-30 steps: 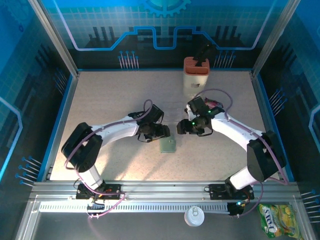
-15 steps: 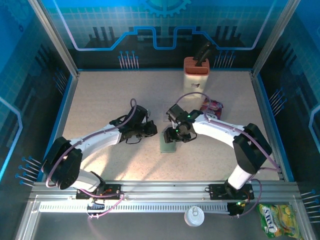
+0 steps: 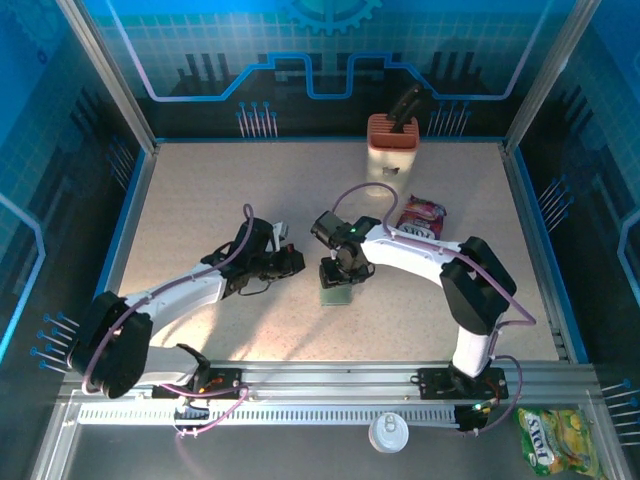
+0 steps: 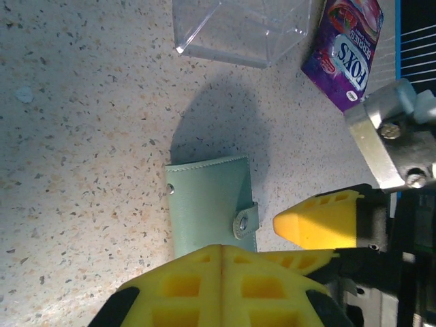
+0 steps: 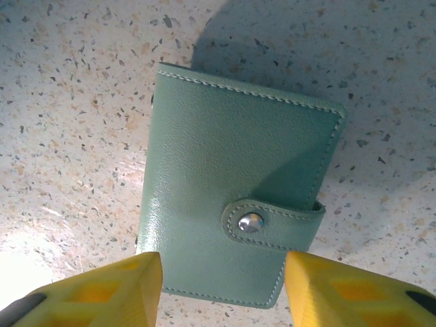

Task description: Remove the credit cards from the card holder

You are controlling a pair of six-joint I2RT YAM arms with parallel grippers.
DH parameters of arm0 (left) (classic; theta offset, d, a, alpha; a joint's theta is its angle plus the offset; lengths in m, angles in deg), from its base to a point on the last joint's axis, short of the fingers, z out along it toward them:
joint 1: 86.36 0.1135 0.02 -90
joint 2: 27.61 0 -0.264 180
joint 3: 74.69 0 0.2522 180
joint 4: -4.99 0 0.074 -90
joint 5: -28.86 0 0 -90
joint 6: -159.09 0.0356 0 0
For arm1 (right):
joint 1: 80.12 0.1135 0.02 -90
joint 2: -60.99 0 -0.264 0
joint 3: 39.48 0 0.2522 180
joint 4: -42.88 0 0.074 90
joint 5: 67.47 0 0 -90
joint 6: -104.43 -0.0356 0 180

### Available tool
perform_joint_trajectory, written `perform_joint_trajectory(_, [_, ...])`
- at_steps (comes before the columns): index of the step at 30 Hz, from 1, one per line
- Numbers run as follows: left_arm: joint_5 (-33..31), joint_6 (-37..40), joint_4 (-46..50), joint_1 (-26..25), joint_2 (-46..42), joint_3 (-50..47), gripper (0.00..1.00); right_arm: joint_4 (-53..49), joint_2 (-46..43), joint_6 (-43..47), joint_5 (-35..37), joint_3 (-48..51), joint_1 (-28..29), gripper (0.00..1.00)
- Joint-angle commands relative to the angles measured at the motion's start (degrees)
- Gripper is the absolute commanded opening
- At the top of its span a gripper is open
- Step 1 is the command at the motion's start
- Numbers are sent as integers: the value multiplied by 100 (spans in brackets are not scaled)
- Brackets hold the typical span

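The card holder lies flat on the speckled table, flap snapped shut w/ a little silver button (white stitches run round the edge). The right gripper hangs over its near end, yellow fingers wide apart, one by each corner. A dark shadow sits past the far end.

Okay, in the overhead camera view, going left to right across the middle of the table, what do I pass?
left pincer → card holder → snack packet
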State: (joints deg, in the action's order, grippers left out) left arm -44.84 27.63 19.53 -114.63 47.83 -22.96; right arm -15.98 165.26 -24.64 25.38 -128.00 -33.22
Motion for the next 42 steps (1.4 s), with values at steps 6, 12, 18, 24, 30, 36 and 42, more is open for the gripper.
perform_joint_trajectory(6, [-173,-67,-101,110,-131,-294,0,-366,477,-85,117,-441,136,44])
perform_joint_trajectory(12, [-67,-157,-217,114,-13,-343,0,-593,566,-75,283,-622,131,38])
perform_joint_trajectory(18, [-30,-154,-254,114,123,-294,0,-615,641,-82,322,-635,133,35])
perform_joint_trajectory(24, [96,-170,-281,112,278,-211,0,-630,709,-92,330,-621,109,34])
perform_joint_trajectory(30, [82,-170,-289,111,313,-207,0,-575,790,-66,238,-542,57,34])
perform_joint_trajectory(36, [141,-196,-291,112,413,-171,0,-221,774,-109,-135,-262,-70,33])
perform_joint_trajectory(42, [310,-378,-342,103,602,-123,4,76,632,-134,-348,36,-212,27])
